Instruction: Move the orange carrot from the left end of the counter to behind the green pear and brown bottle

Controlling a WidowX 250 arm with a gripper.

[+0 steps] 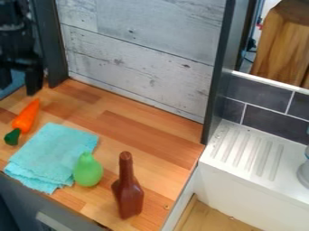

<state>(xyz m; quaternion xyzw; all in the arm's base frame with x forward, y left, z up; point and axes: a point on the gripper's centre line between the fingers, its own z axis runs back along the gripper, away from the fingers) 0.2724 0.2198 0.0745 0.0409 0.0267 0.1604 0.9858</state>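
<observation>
Black against dark surroundings, the tool (pixel 20 86) hangs apparently wide open near the orange carrot (pixel 26 117).

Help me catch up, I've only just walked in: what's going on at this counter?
The robot's gripper hangs over the counter's far left corner, its fingers apart with nothing seen between them. The orange carrot is the nearest thing to it, lying on the wooden counter. A folded turquoise cloth lies closer to the camera, with a green pear at its right edge and a brown bottle further right.
</observation>
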